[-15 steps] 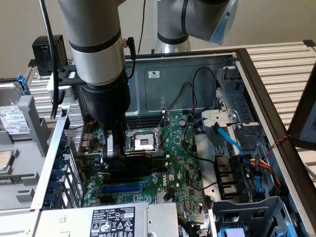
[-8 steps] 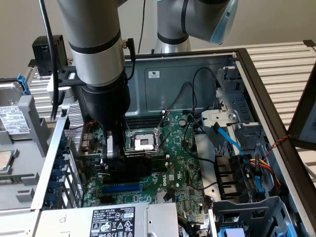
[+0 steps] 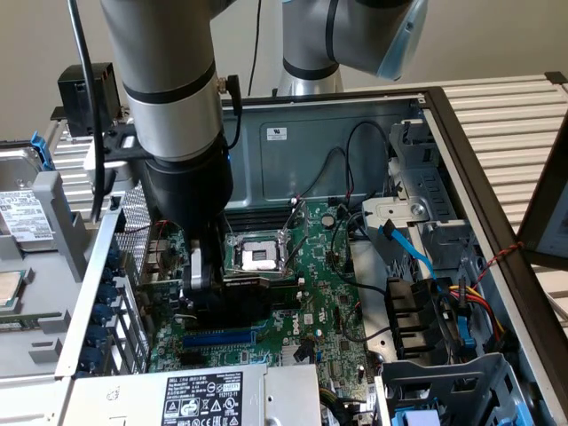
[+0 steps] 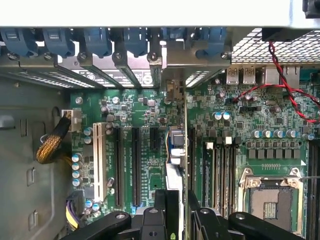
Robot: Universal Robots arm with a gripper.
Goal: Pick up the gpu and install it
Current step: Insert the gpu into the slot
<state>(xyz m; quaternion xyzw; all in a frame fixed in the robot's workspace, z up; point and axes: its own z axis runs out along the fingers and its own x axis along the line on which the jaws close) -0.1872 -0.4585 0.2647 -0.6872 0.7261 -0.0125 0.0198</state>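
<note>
Black fingers (image 4: 161, 215) of the gripper (image 4: 176, 214) stand narrow, pinched on the gpu (image 4: 175, 172) — the card sits upright and edge-on between them, right under the tool. Its long axis runs straight ahead from the fingers toward the blue clips (image 4: 95, 40) on the case's rear wall. Whether its lower edge is seated, I cannot tell. Long black slots (image 4: 136, 165) lie just to one side, memory slots (image 4: 220, 170) just to the other — both parallel to the card. Farther out on the memory side sits the bare processor socket (image 4: 272, 200), and a red wire (image 4: 282, 87) loops beyond it.
</note>
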